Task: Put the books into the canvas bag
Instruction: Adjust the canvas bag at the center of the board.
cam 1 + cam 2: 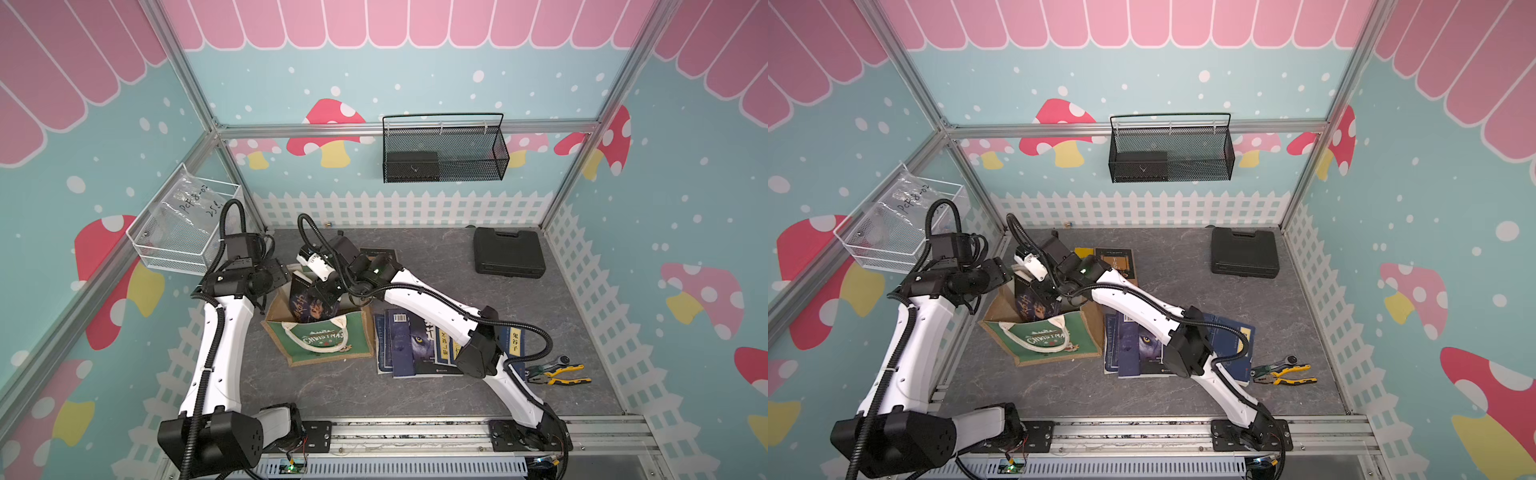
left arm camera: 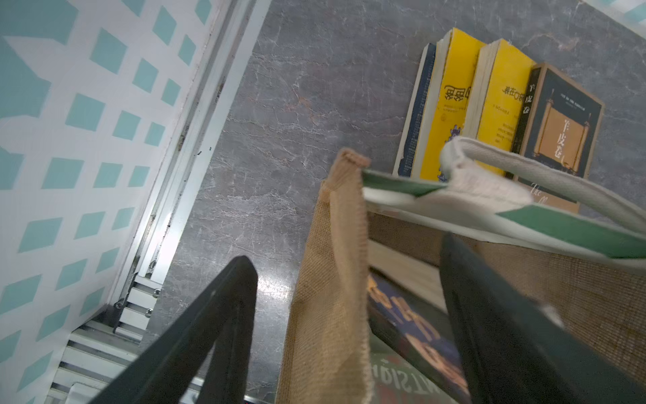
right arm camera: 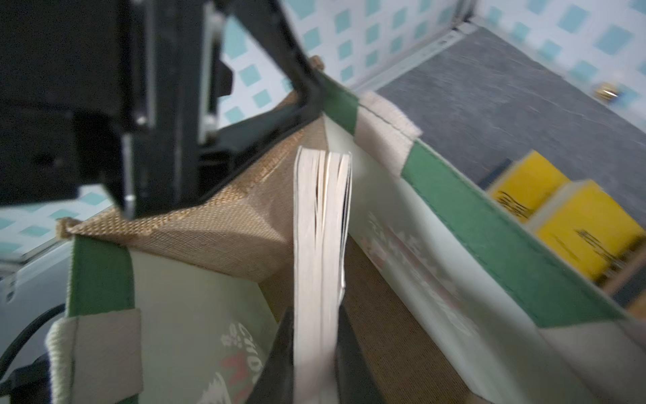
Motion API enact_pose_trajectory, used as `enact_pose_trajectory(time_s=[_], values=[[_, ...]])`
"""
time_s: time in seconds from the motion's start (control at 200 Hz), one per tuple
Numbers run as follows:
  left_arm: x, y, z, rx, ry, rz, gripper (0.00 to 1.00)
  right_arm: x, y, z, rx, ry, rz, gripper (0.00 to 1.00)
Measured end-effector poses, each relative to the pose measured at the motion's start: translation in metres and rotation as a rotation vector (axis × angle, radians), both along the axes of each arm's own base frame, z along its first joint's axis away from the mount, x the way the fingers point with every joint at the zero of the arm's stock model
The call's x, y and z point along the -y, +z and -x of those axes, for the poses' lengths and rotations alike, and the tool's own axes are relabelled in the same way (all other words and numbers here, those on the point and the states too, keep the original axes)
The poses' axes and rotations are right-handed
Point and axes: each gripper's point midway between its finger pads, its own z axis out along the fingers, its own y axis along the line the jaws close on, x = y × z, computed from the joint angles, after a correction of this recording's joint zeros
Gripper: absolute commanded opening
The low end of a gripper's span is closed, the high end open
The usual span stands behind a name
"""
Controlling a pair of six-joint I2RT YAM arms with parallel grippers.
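Navy book (image 1: 309, 306) stands near-upright in canvas bag (image 1: 332, 347), right jaws clamping it, left jaws apparently spread.

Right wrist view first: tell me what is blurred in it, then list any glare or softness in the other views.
Right wrist view: the book shows fairly crisp page edges; the yellow books and the canvas bag rim are smeared. Left wrist view: a glare patch on the table; the yellow covers' print is legible. Both top views: sharp and evenly lit.
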Motion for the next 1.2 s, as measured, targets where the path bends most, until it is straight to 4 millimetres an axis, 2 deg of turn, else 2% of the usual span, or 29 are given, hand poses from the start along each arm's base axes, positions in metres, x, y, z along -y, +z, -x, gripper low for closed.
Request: enact_pose_trajectory(time_s=[0.075,0.16,0.28,0.34,0.425,0.57,0.65,0.826,0.976,1.201], values=[[-0.003,0.007,0.006,0.016,0.012,-0.013,0.86,-0.009,-0.004,0.015,-0.006,0.122,-0.026,0.0],[-0.006,0.015,0.013,0.035,0.023,-0.027,0.86,-0.011,-0.009,0.03,-0.008,0.223,-0.027,0.0],[-0.006,0.02,0.02,0.036,0.025,-0.036,0.86,-0.006,-0.02,0.033,0.005,0.245,0.005,0.0],[-0.006,0.02,0.022,0.034,0.026,-0.033,0.86,0.001,-0.024,0.024,-0.001,0.205,0.036,0.0],[-0.005,0.022,0.025,0.042,0.024,-0.032,0.86,0.017,-0.025,0.003,-0.004,0.1,0.088,0.0],[0.0,0.028,0.029,0.065,0.005,-0.02,0.85,0.041,-0.009,-0.033,0.023,-0.081,0.121,0.0],[0.007,0.025,0.028,0.065,-0.032,0.002,0.84,0.048,-0.005,-0.04,0.026,-0.132,0.126,0.0],[0.022,0.011,0.017,0.037,-0.122,0.059,0.84,0.056,0.004,-0.026,0.015,-0.148,0.131,0.0],[0.036,0.004,-0.002,0.038,-0.213,0.109,0.84,0.061,0.018,-0.017,0.008,-0.156,0.111,0.0],[0.059,0.013,-0.037,0.067,-0.369,0.143,0.84,0.089,0.029,-0.007,0.004,-0.192,0.123,0.0]])
